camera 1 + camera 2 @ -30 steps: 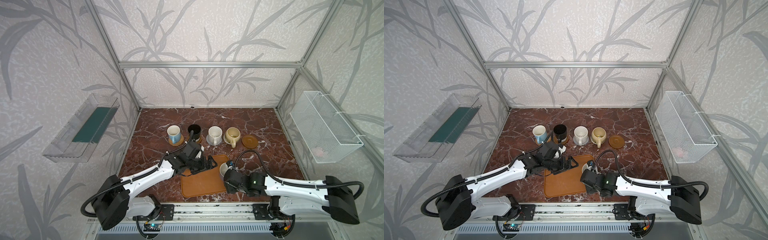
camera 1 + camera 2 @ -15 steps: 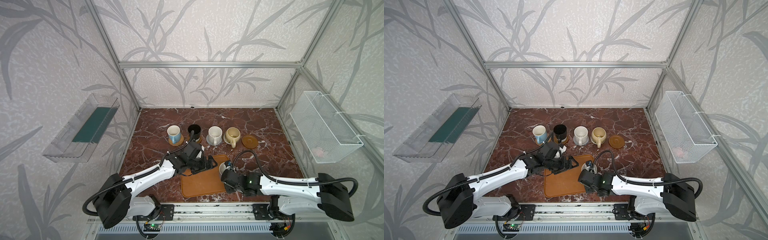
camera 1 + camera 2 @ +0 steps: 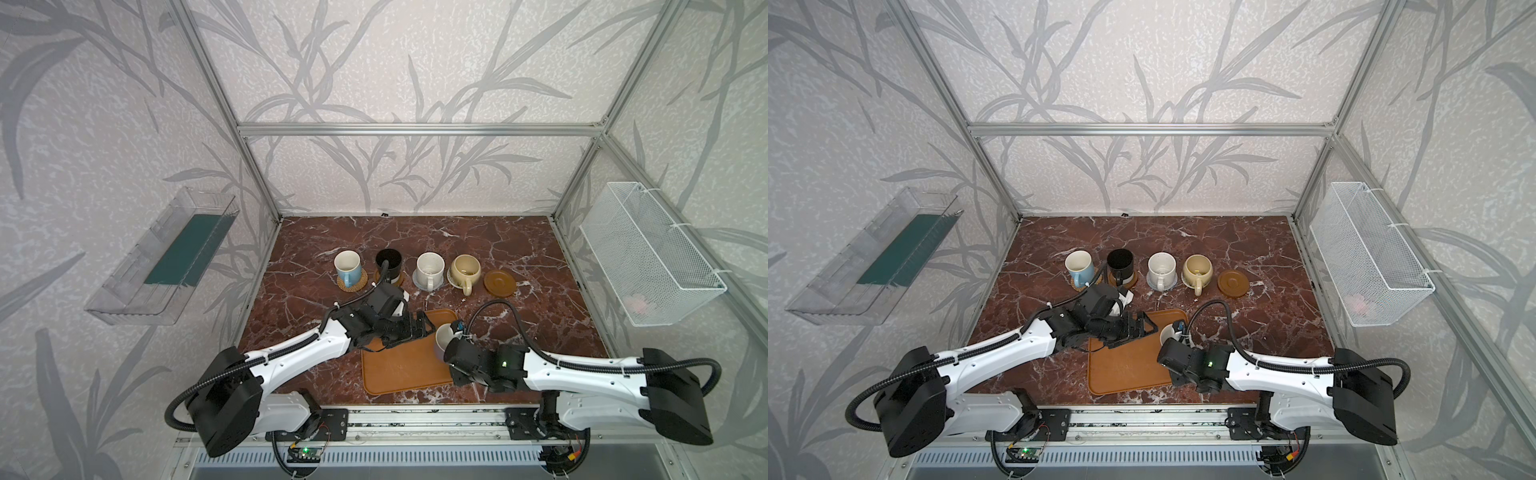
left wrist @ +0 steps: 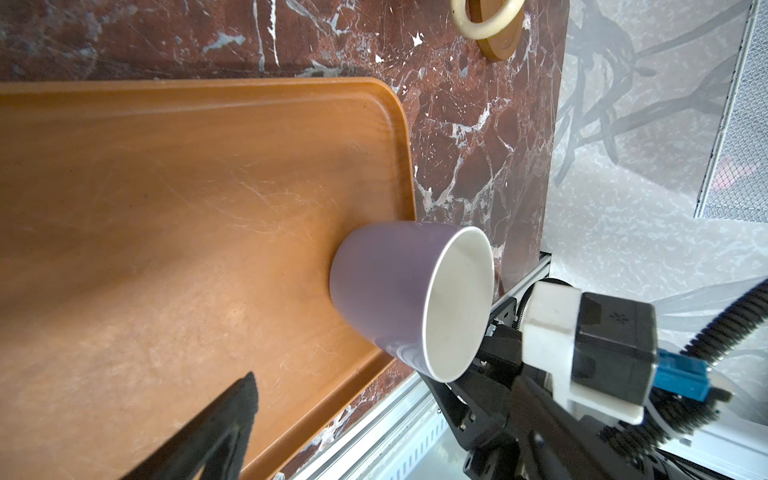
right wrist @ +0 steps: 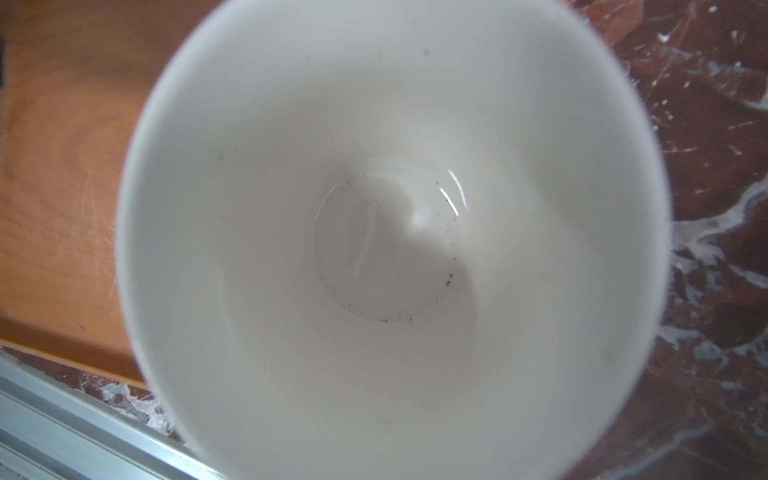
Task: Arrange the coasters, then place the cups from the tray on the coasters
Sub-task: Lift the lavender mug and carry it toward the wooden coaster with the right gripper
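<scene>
Right gripper (image 3: 451,347) has just shut its fingers on the lavender mug (image 3: 444,338), on the tray (image 3: 399,365) at lower centre, ready for the vacant brown coaster (image 3: 499,283); left gripper (image 3: 419,324) fingers wide, empty.

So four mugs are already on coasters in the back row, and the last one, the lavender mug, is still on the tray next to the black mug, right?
Not quite. The lavender mug stands alone on the tray; both top views show the black mug in the back row on a coaster.
</scene>
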Tool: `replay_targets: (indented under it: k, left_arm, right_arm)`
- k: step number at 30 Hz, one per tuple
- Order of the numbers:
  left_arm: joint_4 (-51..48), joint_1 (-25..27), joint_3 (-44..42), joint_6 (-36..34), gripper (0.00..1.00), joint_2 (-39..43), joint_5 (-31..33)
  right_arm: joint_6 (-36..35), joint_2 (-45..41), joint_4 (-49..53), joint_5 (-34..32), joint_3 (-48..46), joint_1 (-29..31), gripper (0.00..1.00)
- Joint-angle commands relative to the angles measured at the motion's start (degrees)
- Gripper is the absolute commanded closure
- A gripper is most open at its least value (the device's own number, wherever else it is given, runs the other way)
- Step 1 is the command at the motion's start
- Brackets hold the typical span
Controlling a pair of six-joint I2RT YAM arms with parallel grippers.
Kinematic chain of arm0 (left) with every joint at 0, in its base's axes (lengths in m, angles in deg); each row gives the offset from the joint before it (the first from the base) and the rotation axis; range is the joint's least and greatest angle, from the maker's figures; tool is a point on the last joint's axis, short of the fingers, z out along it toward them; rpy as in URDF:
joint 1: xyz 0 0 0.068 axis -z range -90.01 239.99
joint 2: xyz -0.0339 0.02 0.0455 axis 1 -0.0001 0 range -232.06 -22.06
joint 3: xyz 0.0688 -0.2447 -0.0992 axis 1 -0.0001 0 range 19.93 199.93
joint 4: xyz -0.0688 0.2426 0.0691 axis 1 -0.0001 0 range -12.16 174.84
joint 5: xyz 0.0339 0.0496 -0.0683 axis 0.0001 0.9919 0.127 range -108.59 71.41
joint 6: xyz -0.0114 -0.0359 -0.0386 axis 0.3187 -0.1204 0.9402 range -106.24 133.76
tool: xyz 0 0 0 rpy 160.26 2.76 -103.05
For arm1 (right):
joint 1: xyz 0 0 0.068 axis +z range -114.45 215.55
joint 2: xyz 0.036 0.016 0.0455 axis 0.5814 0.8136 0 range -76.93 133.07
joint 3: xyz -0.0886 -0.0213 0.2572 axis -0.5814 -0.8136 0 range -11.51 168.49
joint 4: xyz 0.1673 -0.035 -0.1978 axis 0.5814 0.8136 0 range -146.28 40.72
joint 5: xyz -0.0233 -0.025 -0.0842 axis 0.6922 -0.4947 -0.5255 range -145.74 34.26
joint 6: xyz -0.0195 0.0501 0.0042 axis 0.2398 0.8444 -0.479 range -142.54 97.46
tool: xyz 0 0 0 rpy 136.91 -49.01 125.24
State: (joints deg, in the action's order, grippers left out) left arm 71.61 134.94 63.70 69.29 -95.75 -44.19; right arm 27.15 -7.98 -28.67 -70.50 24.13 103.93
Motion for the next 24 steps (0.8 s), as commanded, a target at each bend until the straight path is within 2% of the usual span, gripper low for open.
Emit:
replay_targets:
  k: [1, 9, 13, 20, 24]
  left_arm:
    - [0.64, 0.16, 1.58, -0.32, 0.03, 0.79, 0.02]
    - [2.52, 0.14, 1.76, 0.27, 0.03, 0.64, -0.55]
    - [15.63, 0.15, -2.53, 7.6, 0.03, 0.08, -3.48]
    - [18.31, 0.27, -1.26, 9.56, 0.02, 2.0, 3.24]
    - [24.15, 0.51, -0.7, 13.03, 0.02, -0.44, 1.61]
  right_arm:
    - [-0.34, -2.19, 0.15, -2.44, 3.07, 0.31, 0.92]
    - [-0.83, -4.02, 0.57, -4.07, 3.61, 0.35, 0.95]
    - [-1.03, -5.33, 0.52, -3.32, 3.57, -0.89, 0.95]
    - [-4.31, -8.77, 0.47, 2.86, 3.45, -8.87, 0.95]
    - [-7.54, -10.61, 2.96, 4.21, 4.37, -13.75, 0.95]
